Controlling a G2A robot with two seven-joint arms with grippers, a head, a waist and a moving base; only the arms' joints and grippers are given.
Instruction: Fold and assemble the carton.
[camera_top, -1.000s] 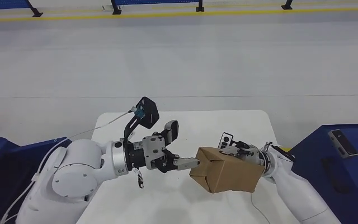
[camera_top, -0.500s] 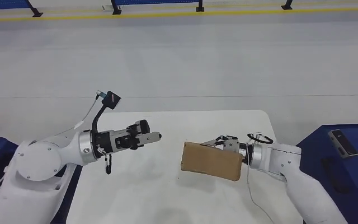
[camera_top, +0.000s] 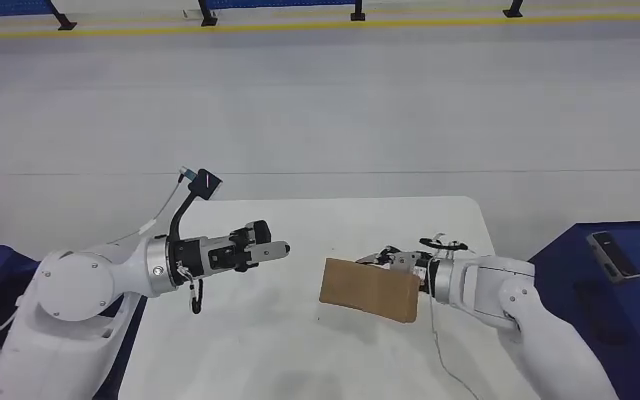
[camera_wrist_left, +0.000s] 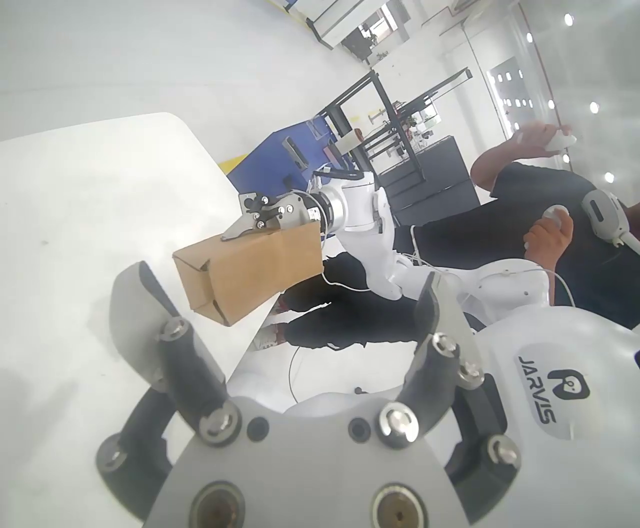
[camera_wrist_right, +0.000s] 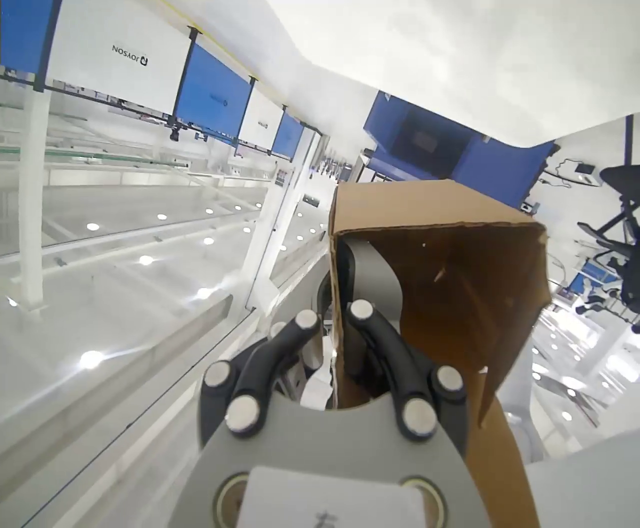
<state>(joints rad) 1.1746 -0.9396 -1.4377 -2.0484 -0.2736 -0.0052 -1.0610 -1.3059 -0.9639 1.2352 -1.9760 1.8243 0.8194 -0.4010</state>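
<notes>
carton (camera_top: 368, 290) clamped by right end effector (camera_wrist_right: 340, 282), one finger (camera_wrist_right: 372, 275) inside; left end effector (camera_wrist_left: 285, 287) spread.

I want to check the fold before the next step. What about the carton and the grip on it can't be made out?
Top view: the right gripper's fingertips, hidden behind the carton's end.
Right wrist view: one fingertip, hidden by the carton wall it clamps.
Left wrist view: whether the carton touches the table; its underside faces away.
Left wrist view: whether the end flaps are fully tucked, too small.
</notes>
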